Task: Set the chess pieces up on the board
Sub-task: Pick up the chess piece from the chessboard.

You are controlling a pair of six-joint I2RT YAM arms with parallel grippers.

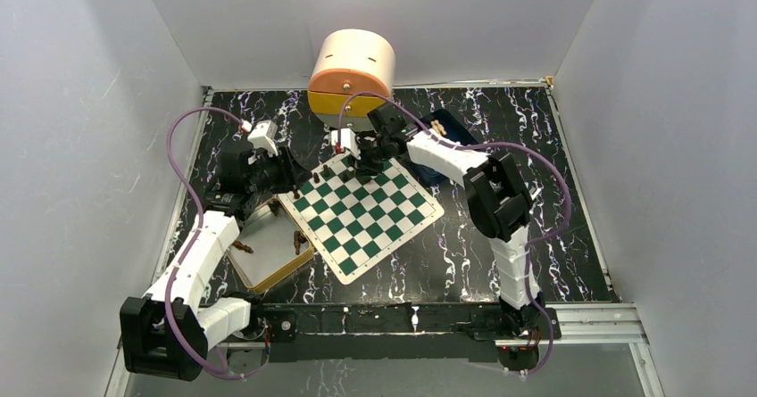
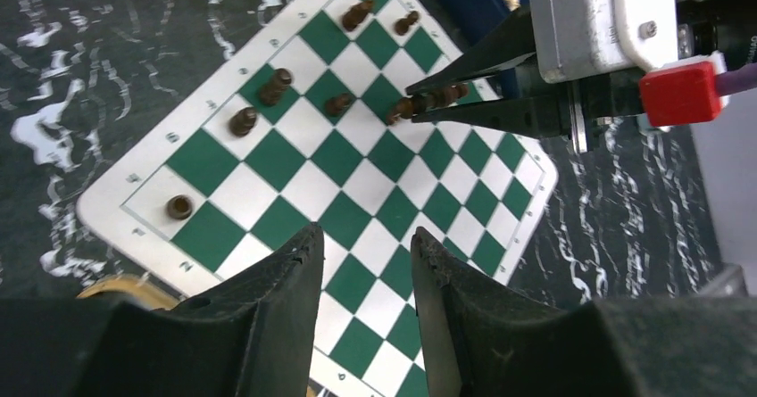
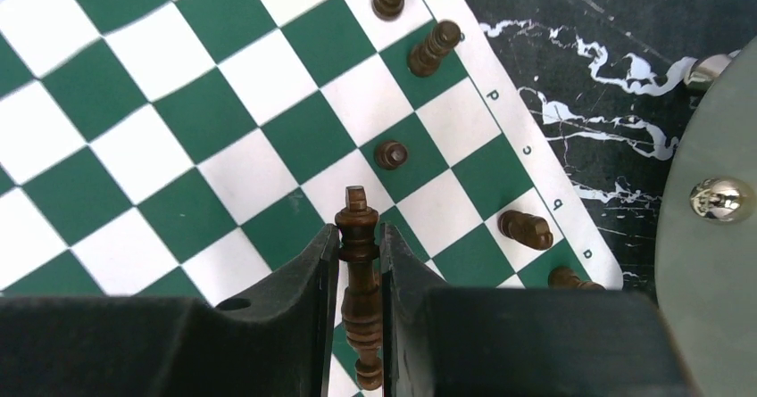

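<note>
The green and white board (image 1: pixel 375 227) lies mid-table, turned diagonally. My right gripper (image 3: pixel 359 236) is shut on a tall dark brown chess piece (image 3: pixel 358 223) with a cross top, held just above the board's (image 3: pixel 178 147) far corner squares. Several dark pieces stand or lean nearby, such as a pawn (image 3: pixel 391 154) and a taller piece (image 3: pixel 435 47). My left gripper (image 2: pixel 366 241) is open and empty above the board's (image 2: pixel 308 196) left side. Dark pieces (image 2: pixel 242 120) stand along that edge, and the right gripper's held piece (image 2: pixel 427 102) shows there too.
A tan-rimmed tray (image 1: pixel 287 269) left of the board holds loose dark pieces (image 1: pixel 297 241). A blue box (image 1: pixel 446 129) with pale pieces sits behind the right arm. A large beige and orange cylinder (image 1: pixel 351 71) stands at the back; its grey base (image 3: pixel 714 263) is near the board's corner.
</note>
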